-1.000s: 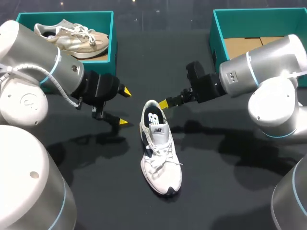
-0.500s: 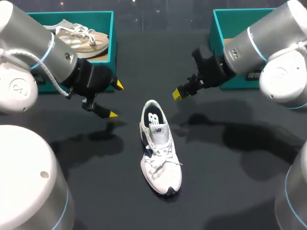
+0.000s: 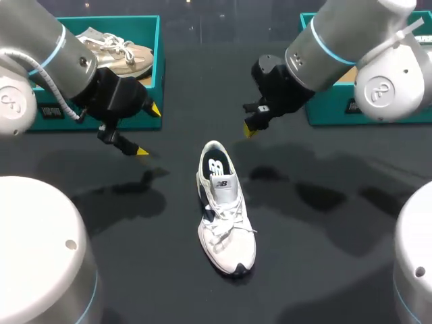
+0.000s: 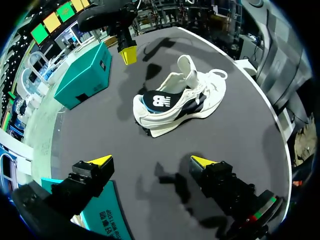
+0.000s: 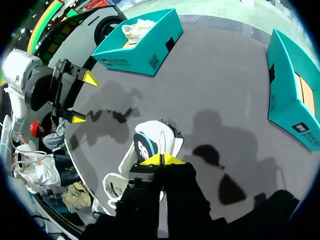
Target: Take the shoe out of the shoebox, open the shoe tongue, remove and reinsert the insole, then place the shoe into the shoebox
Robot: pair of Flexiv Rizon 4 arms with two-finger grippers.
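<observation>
A white sneaker (image 3: 226,212) lies on the black table, toe toward the front, with its tongue raised and a dark insole (image 3: 217,167) showing at the heel. My left gripper (image 3: 148,130) hangs open to the left of the shoe, above the table, with nothing between its fingers. Behind and to the right of the heel, my right gripper (image 3: 250,129) is shut and empty. In the left wrist view the sneaker (image 4: 180,97) lies ahead of the open left gripper (image 4: 151,161). In the right wrist view the sneaker (image 5: 152,137) lies just under the shut right gripper (image 5: 161,160).
A teal shoebox (image 3: 121,22) at the back left holds a beige shoe (image 3: 108,50). Another teal shoebox (image 3: 327,111) stands at the back right, partly hidden by my right arm, with brown cardboard inside.
Both arms have lifted and drawn back from the sneaker toward the boxes. The right gripper's fingers have closed. The sneaker has not moved.
</observation>
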